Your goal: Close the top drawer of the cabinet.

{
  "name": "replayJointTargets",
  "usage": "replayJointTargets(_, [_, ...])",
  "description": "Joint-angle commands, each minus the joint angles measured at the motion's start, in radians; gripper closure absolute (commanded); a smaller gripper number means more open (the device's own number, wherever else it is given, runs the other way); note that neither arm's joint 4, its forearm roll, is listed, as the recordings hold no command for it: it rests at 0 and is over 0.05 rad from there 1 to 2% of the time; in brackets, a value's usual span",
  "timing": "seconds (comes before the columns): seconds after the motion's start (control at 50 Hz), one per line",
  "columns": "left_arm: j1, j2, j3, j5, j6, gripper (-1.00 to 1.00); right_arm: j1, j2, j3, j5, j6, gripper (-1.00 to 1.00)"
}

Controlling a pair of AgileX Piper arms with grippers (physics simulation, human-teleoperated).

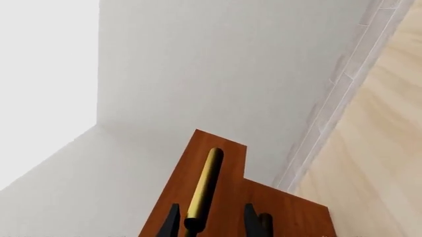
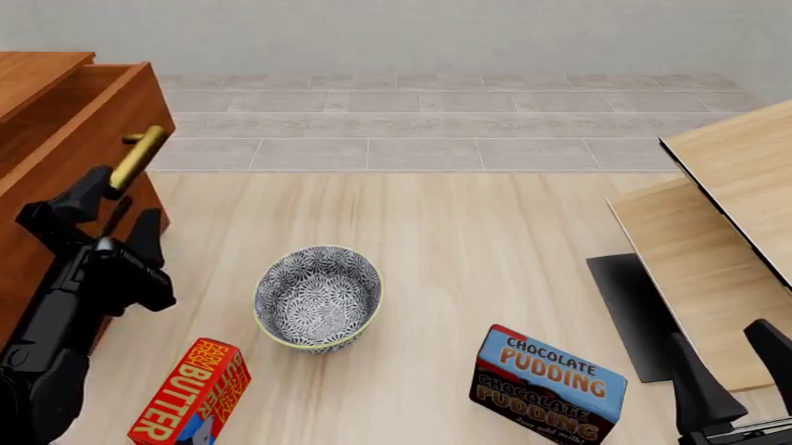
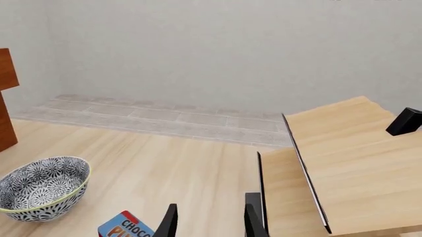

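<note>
**A:** Where the cabinet (image 2: 37, 176) stands at the far-left side of the worktop (image 2: 495, 269), what do you see of the top drawer (image 2: 74, 139)?

**B:** It sticks out from the cabinet body, its front panel forward of the wood below it. Its brass handle (image 2: 136, 158) runs along that front.

**A:** And the left end effector (image 2: 109, 222)?

**B:** It sits right at the drawer front, just below the brass handle in the front view. Its 2 fingers (image 1: 173, 222) are spread, and in the left wrist view the handle lies between them. I cannot tell whether either finger touches the brass or the wood.

**A:** The right end effector (image 3: 209, 219)?

**B:** Well apart from the cabinet, at the opposite side of the worktop. Its fingers are spread too, with nothing between them. Pale wooden panels (image 2: 730, 232) lie beside it.

**A:** What else is near the cabinet?

**B:** A patterned bowl (image 2: 317, 298) sits to the right of the cabinet, upright. A red butter box (image 2: 192, 394) lies nearer the camera than the bowl, close to the left arm. A chocolate pudding box (image 2: 547, 382) lies farther from the cabinet than the bowl does.
</note>
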Motion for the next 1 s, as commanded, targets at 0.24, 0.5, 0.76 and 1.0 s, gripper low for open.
replayJointTargets(0.24, [0.055,-0.021,0.005,-0.01,0.0,-1.0,0.002,0.0,0.0,-0.001,-0.004,-1.0])
replayJointTargets(0.5, [0.079,-0.034,0.002,0.002,-0.002,-1.0,0.001,0.0,0.0,0.0,-0.002,-1.0])
replayJointTargets(0.76, [0.094,-0.024,-0.001,0.0,0.0,-1.0,0.002,0.0,0.0,0.004,-0.006,-1.0])
replayJointTargets(1.0, [0.126,-0.044,-0.001,0.016,-0.005,-1.0,0.003,0.0,0.0,0.006,-0.006,-1.0])
